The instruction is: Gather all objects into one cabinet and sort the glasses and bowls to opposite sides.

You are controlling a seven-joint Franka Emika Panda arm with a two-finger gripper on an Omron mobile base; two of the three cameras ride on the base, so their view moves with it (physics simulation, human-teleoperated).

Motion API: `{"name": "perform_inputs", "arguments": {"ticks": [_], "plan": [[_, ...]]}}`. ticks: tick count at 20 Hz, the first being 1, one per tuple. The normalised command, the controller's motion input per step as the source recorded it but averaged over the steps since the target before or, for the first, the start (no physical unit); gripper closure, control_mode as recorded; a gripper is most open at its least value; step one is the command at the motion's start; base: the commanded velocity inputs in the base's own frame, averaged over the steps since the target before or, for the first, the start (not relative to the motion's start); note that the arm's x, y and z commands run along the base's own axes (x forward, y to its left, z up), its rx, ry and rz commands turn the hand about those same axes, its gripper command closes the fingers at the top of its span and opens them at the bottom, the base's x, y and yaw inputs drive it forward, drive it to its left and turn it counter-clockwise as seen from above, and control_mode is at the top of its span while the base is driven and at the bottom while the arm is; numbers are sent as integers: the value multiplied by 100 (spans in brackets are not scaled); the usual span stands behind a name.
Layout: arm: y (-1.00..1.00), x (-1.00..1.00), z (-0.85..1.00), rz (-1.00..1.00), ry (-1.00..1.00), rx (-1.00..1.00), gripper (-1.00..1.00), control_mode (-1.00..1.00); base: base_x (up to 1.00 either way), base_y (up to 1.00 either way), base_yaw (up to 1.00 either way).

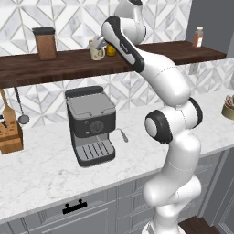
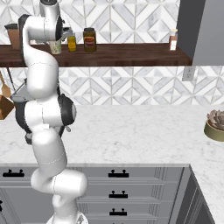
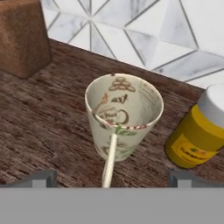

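Claw (image 3: 109, 181) spread wide, hovering just above mug (image 3: 124, 116) on wooden shelf (image 3: 48, 135) w/ yellow jar (image 3: 197, 133) just right; looks like pickup step, next calls for dropping fingers round mug & closing

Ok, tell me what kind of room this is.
A rendered kitchen, most likely: an espresso machine sits on a marble counter, a cream mug stands on the dark wooden shelf, and grey drawers run below.
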Motion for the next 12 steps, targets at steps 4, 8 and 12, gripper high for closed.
{"name": "perform_inputs", "arguments": {"ticks": [4,8,12], "plan": [[0,11,0,0,0,0,-100,-100,0,0,0],[0,27,0,0,0,0,-100,-100,0,0,0],[0,6,-3,0,0,0,-100,-100,0,0,0]]}}
